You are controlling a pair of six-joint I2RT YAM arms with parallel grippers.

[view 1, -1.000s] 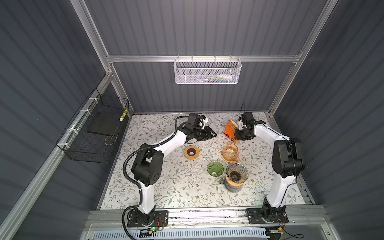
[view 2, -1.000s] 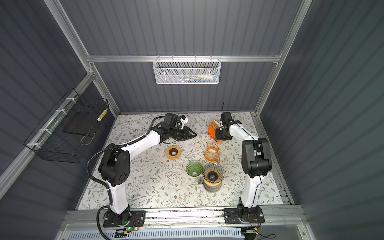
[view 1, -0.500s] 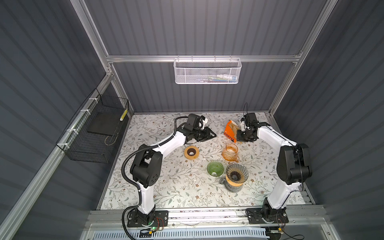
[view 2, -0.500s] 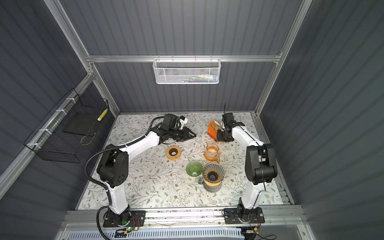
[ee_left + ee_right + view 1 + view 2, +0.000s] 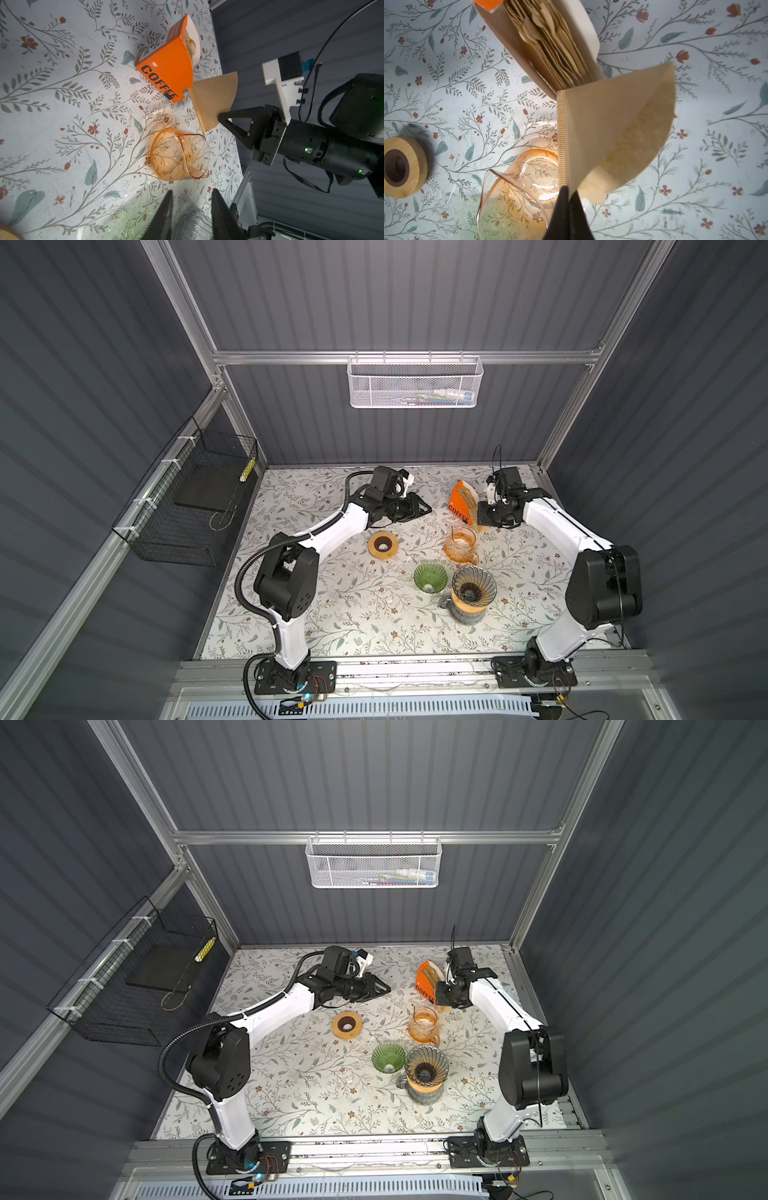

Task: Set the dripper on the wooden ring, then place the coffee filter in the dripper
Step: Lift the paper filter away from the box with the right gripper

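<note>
The right gripper (image 5: pixel 568 190) is pressed tight on one edge of a brown paper filter (image 5: pixel 612 128). The filter sticks out past its tips, up in the air, off the tabletop (image 5: pixel 716 83). Just past the filter stands the orange box (image 5: pixel 166 68), open, with more filters packed inside. An orange glass jug (image 5: pixel 517 187) sits close by this gripper, lower down. The left gripper (image 5: pixel 191 205) is a little way open and holds nothing. It points across at the right gripper, with a gap between them. A wooden ring (image 5: pixel 383 544) lies near it. The dark dripper (image 5: pixel 473 588) and the green dripper (image 5: pixel 430 577) stand side by side, well away from both grippers and from the filter
</note>
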